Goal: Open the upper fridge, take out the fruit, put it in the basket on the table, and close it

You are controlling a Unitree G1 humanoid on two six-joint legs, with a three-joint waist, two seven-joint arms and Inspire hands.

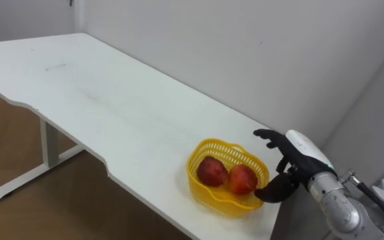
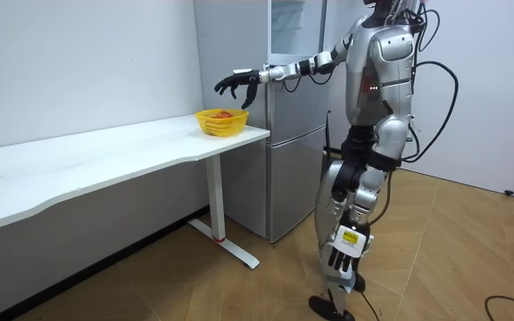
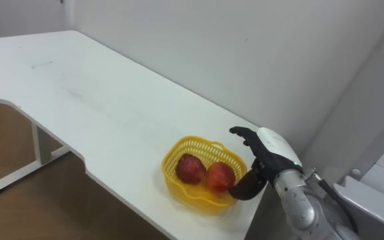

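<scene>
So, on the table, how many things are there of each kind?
red fruits: 2
basket, yellow: 1
Total on the table: 3

Yellow perforated plastic basket on smooth matt white table.

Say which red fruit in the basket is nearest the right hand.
The fruit on the robot's right, beside the right hand; the other fruit lies farther left in the yellow basket.
</scene>
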